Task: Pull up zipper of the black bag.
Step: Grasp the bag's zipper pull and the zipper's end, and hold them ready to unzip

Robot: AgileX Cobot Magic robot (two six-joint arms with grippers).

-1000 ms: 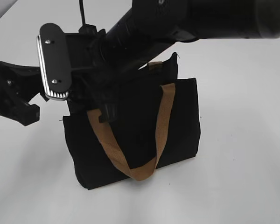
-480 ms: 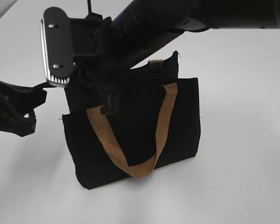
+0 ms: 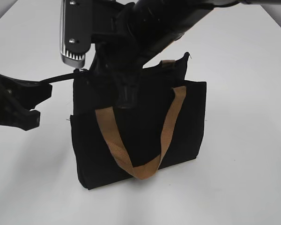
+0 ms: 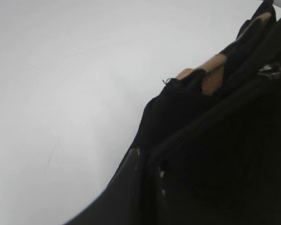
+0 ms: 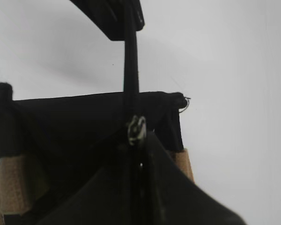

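The right arm (image 3: 154, 18) comes from the upper right and bends down over the top of the black bag (image 3: 140, 131), which stands upright on the white table (image 3: 243, 178). Its fingers (image 5: 145, 187) are closed on the zipper (image 5: 136, 129) at the silvery pull tab. The left gripper (image 3: 25, 101) reaches in low from the left side and pinches the end of a thin black tail stretched out from the bag. There is one bag with two tan handles (image 3: 131, 159); only the front one is fully seen. In the left wrist view the zip line (image 4: 210, 117) runs diagonally, but the left fingers themselves are dark and blurred, hard to make out.
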